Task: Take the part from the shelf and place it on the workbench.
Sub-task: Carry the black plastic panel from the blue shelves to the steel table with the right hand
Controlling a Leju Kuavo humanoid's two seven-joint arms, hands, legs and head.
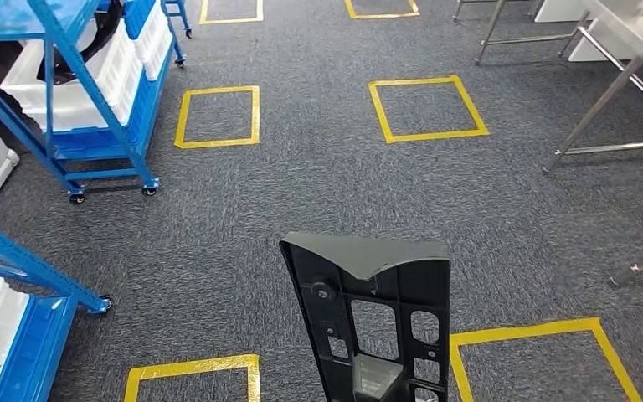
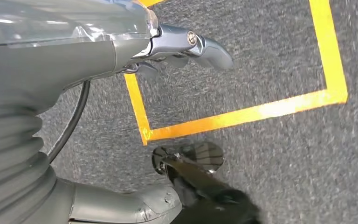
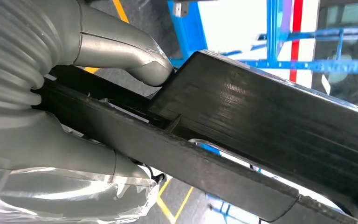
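Rising from the bottom edge of the head view, a dark plastic part (image 1: 372,314) stands upright over the grey carpet (image 1: 301,193), its lower end cut off by the frame so the hold on it is hidden there. From the right wrist camera, the right hand (image 3: 107,100) grips the part (image 3: 261,126): the thick grey thumb (image 3: 126,53) presses one face and a finger lies under the opposite edge, with the darker fingers covered by the part itself. The left hand (image 2: 177,46) hangs over the carpet above a yellow tape square (image 2: 242,114); its fingers are apart and it holds nothing. That picture is blurred. Blue shelving on castors (image 1: 92,92) with white bins (image 1: 75,84) stands at the far left of the floor, partly cut off. Metal legs (image 1: 611,109) of a bench or table reach in at the far right; its top is mostly out of frame, so which it is cannot be told.
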